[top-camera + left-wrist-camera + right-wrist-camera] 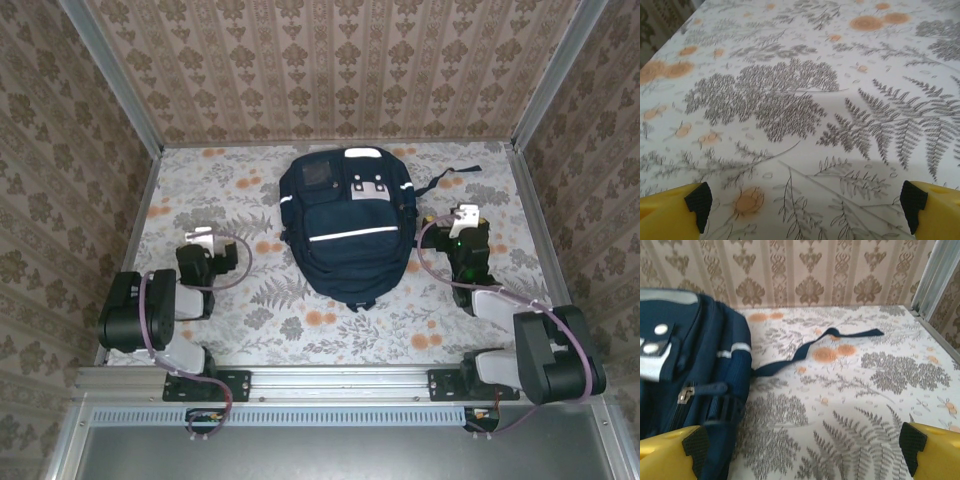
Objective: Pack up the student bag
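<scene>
The student bag (345, 225), a navy-blue backpack with a white stripe across its front pocket, lies flat in the middle of the table. In the right wrist view the bag's side (690, 375) takes up the left part, with a zipper pull and a dark strap (815, 347) trailing over the cloth. My right gripper (466, 218) hovers just right of the bag, open, with only tablecloth between its fingers (805, 455). My left gripper (202, 240) is left of the bag and apart from it, open over bare floral cloth (805, 210).
A floral tablecloth (230, 180) covers the table, with patterned walls on three sides and metal corner posts (540, 80). A metal rail (330, 385) runs along the near edge by the arm bases. The loose strap (450, 175) lies at the bag's upper right.
</scene>
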Controlling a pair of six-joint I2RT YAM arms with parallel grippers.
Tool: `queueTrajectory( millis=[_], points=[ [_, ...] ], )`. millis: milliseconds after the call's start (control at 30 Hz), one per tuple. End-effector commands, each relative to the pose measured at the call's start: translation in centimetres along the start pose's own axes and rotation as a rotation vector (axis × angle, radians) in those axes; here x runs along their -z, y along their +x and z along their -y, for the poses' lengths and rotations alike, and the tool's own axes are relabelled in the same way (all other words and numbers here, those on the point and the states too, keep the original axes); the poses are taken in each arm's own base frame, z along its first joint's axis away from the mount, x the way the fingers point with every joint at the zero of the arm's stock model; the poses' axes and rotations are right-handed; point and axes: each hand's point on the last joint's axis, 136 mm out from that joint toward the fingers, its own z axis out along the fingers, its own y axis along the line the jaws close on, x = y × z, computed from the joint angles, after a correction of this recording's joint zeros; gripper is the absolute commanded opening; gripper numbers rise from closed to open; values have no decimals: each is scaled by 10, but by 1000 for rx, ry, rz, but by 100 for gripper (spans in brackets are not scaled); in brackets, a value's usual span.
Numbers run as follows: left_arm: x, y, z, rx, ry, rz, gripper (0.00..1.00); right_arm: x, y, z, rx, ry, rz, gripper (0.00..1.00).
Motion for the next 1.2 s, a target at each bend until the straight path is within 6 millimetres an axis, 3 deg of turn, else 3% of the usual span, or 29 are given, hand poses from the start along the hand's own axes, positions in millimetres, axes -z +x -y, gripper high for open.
queueTrajectory(
  millis=[0,167,300,400,467,533,600,633,667,1167],
  points=[
    [-6,-44,7,-38,49,116,100,-5,-35,1,-60,7,58,100],
    [-14,-44,4,-33,40,78,100,0,-14,13,-70,65,-74,100],
    [-14,-45,8,-42,57,78,100,2,10,25,-100,35,-16,100],
    [-14,-45,9,-44,63,78,100,3,14,9,-45,-68,60,100],
    [-17,-44,8,-42,56,60,100,-2,34,8,-49,-73,65,100],
    [-19,-44,6,-45,29,43,100,-11,29,3,-37,-97,77,100],
    [-19,-44,5,-46,19,44,100,-32,40,6,-35,-54,-103,100],
    [-19,-44,5,-46,21,45,100,-37,37,3,-15,-45,-87,100],
    [-19,-44,5,-47,21,43,100,-31,38,2,5,-33,-75,100],
    [-19,-44,6,-45,28,40,100,-36,39,-1,13,-44,-100,100]
  ],
)
